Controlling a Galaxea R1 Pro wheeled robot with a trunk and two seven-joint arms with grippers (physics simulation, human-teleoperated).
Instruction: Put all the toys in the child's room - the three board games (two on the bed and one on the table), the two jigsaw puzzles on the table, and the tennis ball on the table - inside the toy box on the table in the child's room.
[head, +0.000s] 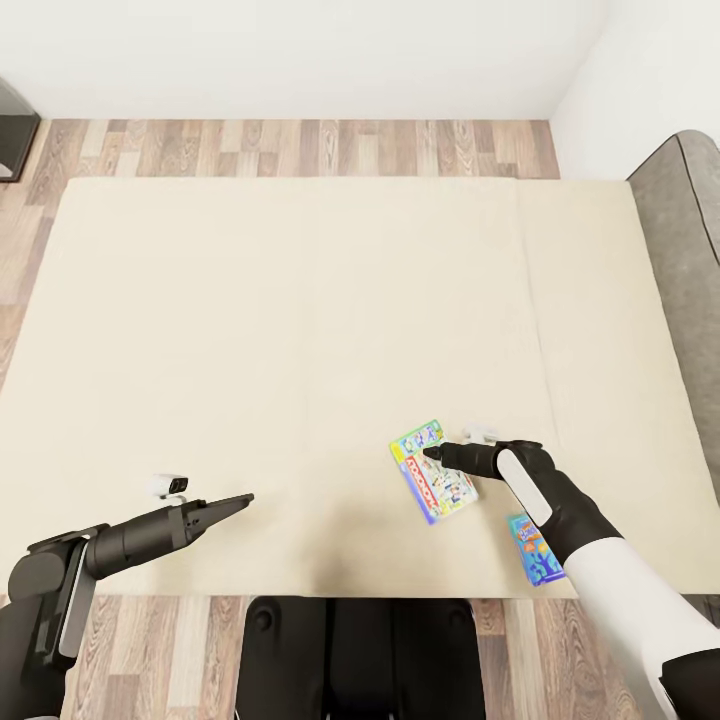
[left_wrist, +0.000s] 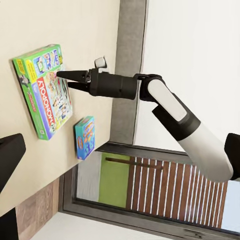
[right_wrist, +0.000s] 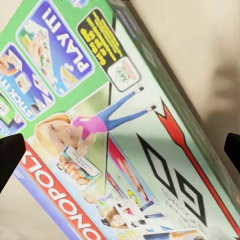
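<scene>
Monopoly board game (right_wrist: 115, 135) lay flat on the bed (head: 300, 330), directly beneath the right jaws (head: 432, 453), whose two dark fingertips (right_wrist: 10, 155) stood spread to either side of the box, released and not touching it. Just behind those jaws, nearer the bed's edge, a smaller blue board game (head: 535, 550) lay partly under the right forearm. Well apart across the bed, the left jaws (head: 240, 499) hung above bare cover; whether released or clenched, I cannot tell.

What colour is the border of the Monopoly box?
Green on the Monopoly box, clearest in the left wrist view.
</scene>
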